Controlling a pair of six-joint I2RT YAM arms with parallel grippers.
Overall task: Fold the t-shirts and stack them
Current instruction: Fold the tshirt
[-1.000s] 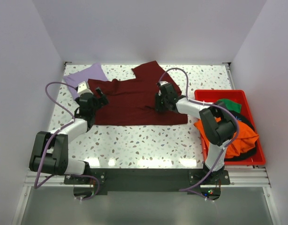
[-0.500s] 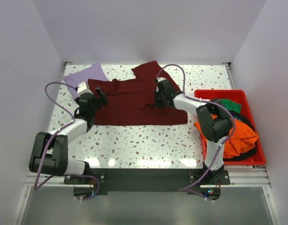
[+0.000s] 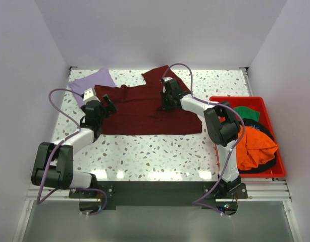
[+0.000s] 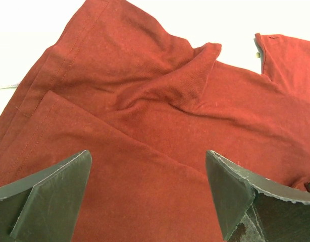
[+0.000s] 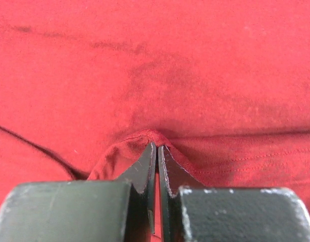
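One maroon t-shirt (image 3: 140, 113) is lying spread across the middle of the table (image 3: 155, 151). The right gripper (image 5: 156, 148) is pinching a fold of it. The left gripper (image 4: 148, 161) is hovering over its left edge, fingers spread wide. One lavender t-shirt (image 3: 94, 79) is lying far left. One orange tee (image 3: 256, 148), one green tee (image 3: 247, 113) and one black tee (image 3: 261, 130) are sitting in one red bin (image 3: 268, 174).

red bin (image 3: 253, 175) | right side of speckled table (image 3: 155, 151) | white walls (image 3: 160, 30) behind
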